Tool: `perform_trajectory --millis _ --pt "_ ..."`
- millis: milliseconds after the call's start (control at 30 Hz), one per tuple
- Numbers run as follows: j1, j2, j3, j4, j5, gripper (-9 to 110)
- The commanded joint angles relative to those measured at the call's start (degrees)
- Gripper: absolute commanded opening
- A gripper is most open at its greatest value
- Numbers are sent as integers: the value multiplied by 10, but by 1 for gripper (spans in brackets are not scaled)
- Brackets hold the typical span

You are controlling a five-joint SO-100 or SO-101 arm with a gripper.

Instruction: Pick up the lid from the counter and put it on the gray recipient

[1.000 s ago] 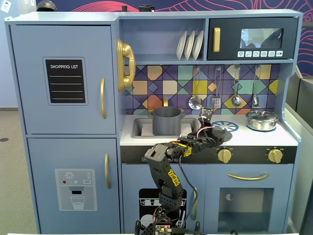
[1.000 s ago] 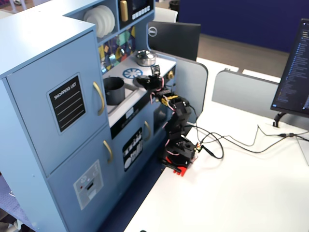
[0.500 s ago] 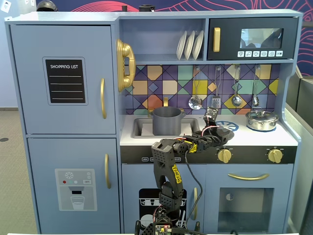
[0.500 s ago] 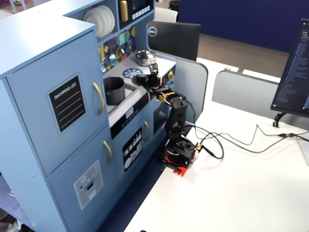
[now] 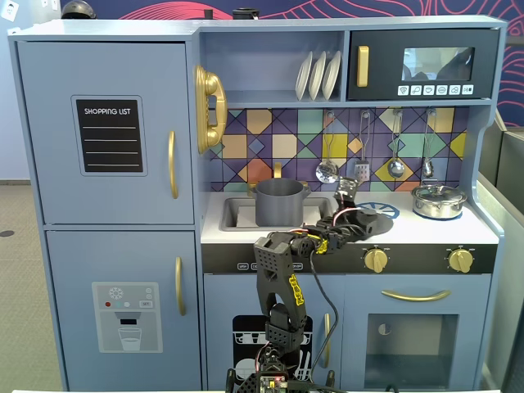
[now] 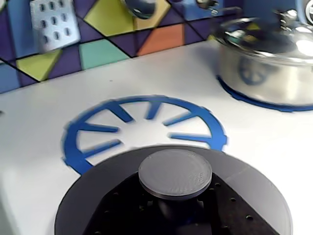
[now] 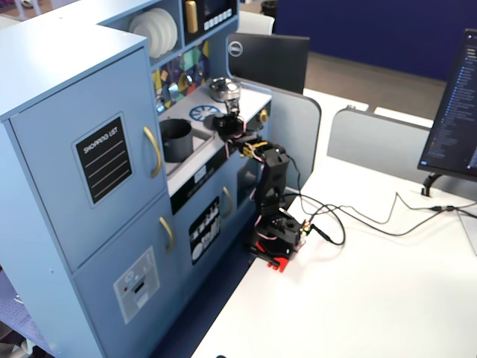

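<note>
The dark-gray lid point(image 6: 93, 196) fills the bottom of the wrist view, with its round centre knob point(image 6: 175, 172) uppermost. It covers the near edge of the blue burner mark point(image 6: 78, 132). My gripper point(image 6: 176, 208) is shut on the stem under the knob, with black fingers point(image 6: 122, 215) on either side. In a fixed view the lid point(image 5: 375, 221) is at the counter's front, right of the sink, with my gripper point(image 5: 360, 214) on it. I cannot tell whether it rests on the counter. The gray pot point(image 5: 281, 203) stands open in the sink, also seen in the other fixed view point(image 7: 176, 139).
A shiny silver pot point(image 6: 266, 63) with its own lid stands on the right burner point(image 5: 439, 201). Utensils hang on the tiled back wall point(image 5: 360, 168). A gold faucet point(image 5: 276, 170) rises behind the sink. Stove knobs point(image 5: 375, 259) line the front edge.
</note>
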Motion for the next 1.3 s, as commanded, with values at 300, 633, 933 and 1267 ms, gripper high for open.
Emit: perform_trajectory --millis 300,633,933,1267 --pt "-76 214 -187 207 20 0" --pt "-215 230 -196 282 4 0" --pt "-270 182 -162 230 -4 0" --pt "-272 132 -120 164 -12 0"
